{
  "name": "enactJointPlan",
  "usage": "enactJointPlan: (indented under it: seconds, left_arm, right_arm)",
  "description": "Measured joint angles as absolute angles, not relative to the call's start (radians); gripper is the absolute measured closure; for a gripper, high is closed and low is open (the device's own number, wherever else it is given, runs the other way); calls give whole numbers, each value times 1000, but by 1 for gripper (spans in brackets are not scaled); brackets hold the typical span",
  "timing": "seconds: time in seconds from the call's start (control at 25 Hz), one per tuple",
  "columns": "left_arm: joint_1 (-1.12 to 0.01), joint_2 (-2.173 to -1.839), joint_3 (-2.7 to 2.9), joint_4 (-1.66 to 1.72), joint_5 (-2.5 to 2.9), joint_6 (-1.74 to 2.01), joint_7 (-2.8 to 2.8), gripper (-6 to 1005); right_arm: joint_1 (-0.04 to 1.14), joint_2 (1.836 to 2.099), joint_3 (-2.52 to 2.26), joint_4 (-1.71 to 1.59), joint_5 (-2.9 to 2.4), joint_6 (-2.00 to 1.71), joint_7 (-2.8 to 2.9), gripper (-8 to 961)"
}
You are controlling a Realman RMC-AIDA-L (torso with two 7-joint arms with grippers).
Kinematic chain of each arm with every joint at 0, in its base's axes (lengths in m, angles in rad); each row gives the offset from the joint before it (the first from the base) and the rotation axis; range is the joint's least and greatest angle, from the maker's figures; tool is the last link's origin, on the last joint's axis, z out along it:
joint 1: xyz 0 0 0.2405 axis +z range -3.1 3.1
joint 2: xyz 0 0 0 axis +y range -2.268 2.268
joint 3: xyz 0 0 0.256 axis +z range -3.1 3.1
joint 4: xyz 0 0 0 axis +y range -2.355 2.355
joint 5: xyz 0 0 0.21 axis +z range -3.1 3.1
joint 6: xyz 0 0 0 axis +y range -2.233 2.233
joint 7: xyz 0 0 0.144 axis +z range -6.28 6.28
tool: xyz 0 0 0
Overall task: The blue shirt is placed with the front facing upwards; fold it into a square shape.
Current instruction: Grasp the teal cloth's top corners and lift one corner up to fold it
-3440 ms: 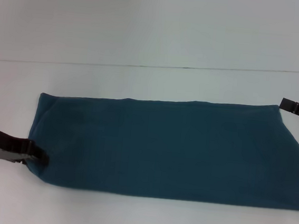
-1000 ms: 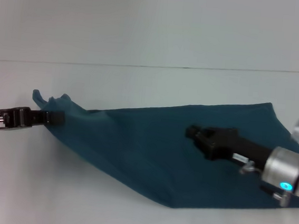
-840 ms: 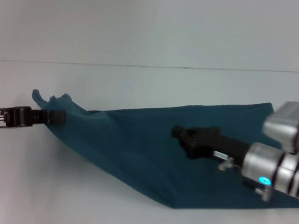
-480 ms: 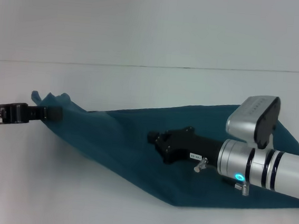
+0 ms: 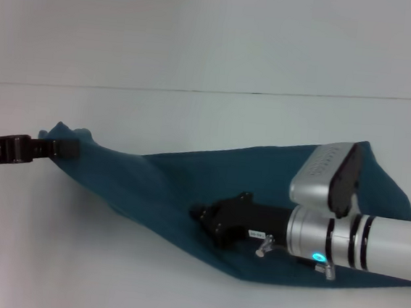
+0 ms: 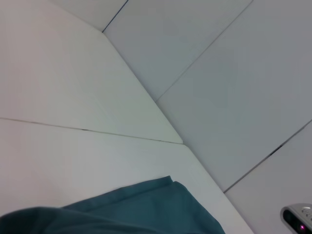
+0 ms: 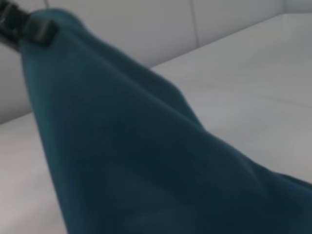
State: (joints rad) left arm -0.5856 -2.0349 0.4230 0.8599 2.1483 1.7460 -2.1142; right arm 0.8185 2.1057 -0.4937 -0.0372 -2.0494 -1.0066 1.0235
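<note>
The blue shirt [image 5: 187,189] lies as a long folded strip on the white table, plain side up. Its left end is raised off the table, pinched in my left gripper [image 5: 62,147], which is shut on the cloth; a small corner pokes up above the fingers. My right gripper [image 5: 200,214] reaches in from the right, low over the strip's middle near its front edge. The left wrist view shows mostly white table and wall, with the shirt [image 6: 146,209] at the bottom. Teal cloth [image 7: 122,161] fills the right wrist view, and the left gripper [image 7: 29,24] shows at the raised end.
The white table [image 5: 194,116] runs on behind and in front of the shirt, with a thin seam [image 5: 269,94] across it at the back. My right arm's silver wrist [image 5: 357,238] covers the shirt's right part.
My right arm has swept leftwards over the shirt, from its right part to its middle. The left gripper has taken hold of the left end and lifted it.
</note>
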Motion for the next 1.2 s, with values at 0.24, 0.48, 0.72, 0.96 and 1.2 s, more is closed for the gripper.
enactJointPlan:
  seconds: [0.24,0.48,0.72,0.96,1.2]
  left_arm:
    - [-594,-2031,423,860,2137,1767,-2103,979]
    - [-604,-2027,423,858,2115,1780,-2079,980]
    - [-613,-2024,424,854,2087,1789,-2067,980]
    - [-623,-2023,434,853,2066,1799,-2066,980]
    - [-639,-2030,436,838,2051,1816,-2045,979]
  right_arm:
    - [863,2109,-520,5,-2049,-963,1021,954]
    - [909,2112,-520,52,-2049,-921,995,954]
    - [958,2115,-515,86,-2049,-891,977,954]
    - [999,2118,-515,112,-2049,-873,972,954]
    - [1018,2120,-513,122,-2049,-865,974,954]
